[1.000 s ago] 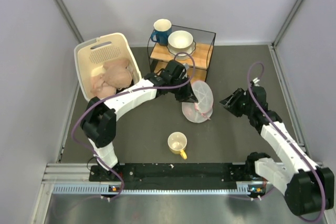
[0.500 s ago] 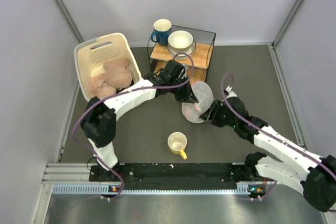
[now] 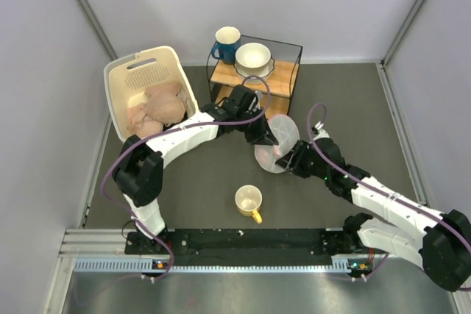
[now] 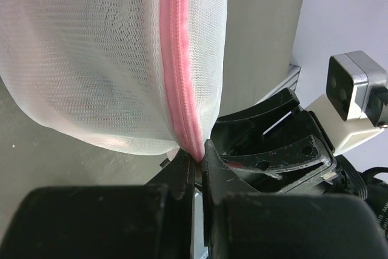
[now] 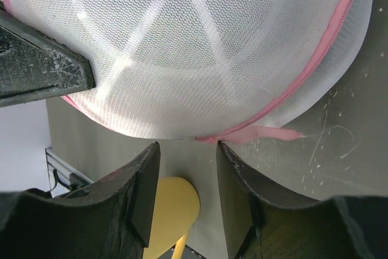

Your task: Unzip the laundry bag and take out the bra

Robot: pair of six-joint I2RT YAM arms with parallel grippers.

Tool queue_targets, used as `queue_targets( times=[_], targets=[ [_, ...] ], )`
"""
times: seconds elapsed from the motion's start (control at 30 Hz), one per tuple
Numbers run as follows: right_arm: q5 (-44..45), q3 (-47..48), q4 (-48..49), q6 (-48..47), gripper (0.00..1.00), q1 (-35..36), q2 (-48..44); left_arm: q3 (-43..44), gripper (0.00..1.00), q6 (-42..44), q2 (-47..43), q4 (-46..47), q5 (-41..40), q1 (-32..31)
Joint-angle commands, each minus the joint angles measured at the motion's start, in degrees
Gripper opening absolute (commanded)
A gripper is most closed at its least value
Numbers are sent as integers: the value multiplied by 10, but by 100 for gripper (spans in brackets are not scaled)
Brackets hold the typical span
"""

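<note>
The laundry bag [image 3: 280,145], a round white mesh dome with a pink zip rim [image 4: 179,59], is held up on edge above the table. My left gripper [image 3: 268,137] is shut on that rim at the bag's near edge [image 4: 199,154]. My right gripper [image 3: 288,158] is open just below the bag's lower edge, its jaws either side of the pink zip tab [image 5: 267,133] without touching it [image 5: 188,150]. The mesh [image 5: 200,47] fills the upper half of the right wrist view. The bra is hidden; I cannot make it out through the mesh.
A yellow mug [image 3: 249,201] stands close below the bag, under my right gripper [image 5: 173,210]. A cream basket [image 3: 125,64] of peach cloths [image 3: 158,104] lies at the back left. A wire rack [image 3: 283,75] behind holds a white bowl [image 3: 252,56]; a blue mug [image 3: 224,42] stands beside it.
My right arm has swung in from the right side to the bag's lower edge, its jaws now around the zip tab. The left gripper and the bag have stayed still.
</note>
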Motion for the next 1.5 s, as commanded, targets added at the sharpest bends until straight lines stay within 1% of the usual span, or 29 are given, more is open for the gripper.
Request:
queue_targets(
  times=[0.0, 0.17, 0.27, 0.43, 0.6, 0.8, 0.83, 0.9, 0.93, 1.03, 1.17, 1.23, 1.27, 1.33, 1.4, 1.43, 1.47],
  targets=[
    [4, -11, 30, 7, 43, 10, -9, -5, 0, -10, -26, 28, 17, 6],
    [-2, -34, 97, 14, 44, 11, 5, -5, 0, -12, -31, 32, 25, 7],
    [6, -34, 113, 4, 44, 11, 8, -6, 0, -14, -32, 34, 27, 7],
    [11, -17, 115, -12, 43, 11, 18, -10, 0, -15, -33, 39, 30, 7],
    [18, -18, 109, -12, 40, 11, -3, -13, 0, -15, -34, 39, 28, 8],
    [49, -23, 80, -12, 31, 11, -20, -15, 0, -15, -35, 44, 29, 10],
    [50, -24, 78, -13, 27, 11, -20, -15, 0, -15, -35, 44, 31, 10],
    [52, -27, 77, -9, 22, 11, -20, -15, 0, -15, -34, 45, 31, 11],
    [54, -28, 77, -7, 14, 11, -19, -15, 0, -16, -34, 45, 31, 12],
    [62, -28, 70, -5, 0, 10, -18, -16, 0, -15, -36, 45, 31, 12],
    [78, -28, 41, -12, 0, 10, -24, -17, 0, -11, -37, 47, 39, 21],
    [94, -26, 13, -29, 0, 9, -34, -14, 0, 6, -36, 38, 46, 26],
    [110, -25, -4, -55, 0, 5, -41, -12, 0, 13, -37, 35, 52, 32],
    [122, -23, -54, -79, 0, -21, -71, -7, 0, 40, -36, 24, 56, 36],
    [105, -34, -72, -115, 0, -46, -102, -1, 0, 70, -32, 11, 61, 42],
    [98, -35, -76, -124, 0, -73, -110, 3, 0, 78, -28, 3, 61, 42],
    [77, -38, -79, -143, 0, -81, -116, 14, 0, 86, -24, -11, 61, 42]
  ],
)
